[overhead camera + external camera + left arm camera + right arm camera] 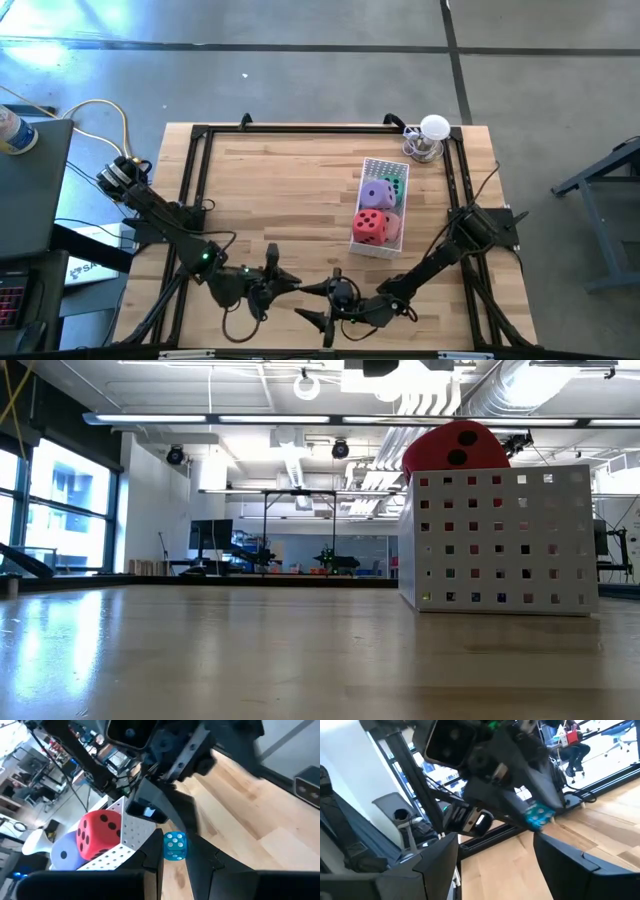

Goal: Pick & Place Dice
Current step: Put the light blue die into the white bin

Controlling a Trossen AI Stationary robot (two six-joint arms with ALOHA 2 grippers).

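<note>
While the red die [371, 226], purple die [378, 193], green die [396, 186] and what looks like pink already sit in the basket [384, 248] at your right, the left gripper [283, 284] pinches a small blue die [175, 845] near you; the right gripper [318, 304] is spread alongside.

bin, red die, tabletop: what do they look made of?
White bin: looks like thin sheet metal or hard plastic, painted matte, with a regular grid of punched square holes. Red die: likely soft foam, matte, with rounded edges and dark pips. Table: wood, butcher-block style, with visible joined strips and a light sheen.
</note>
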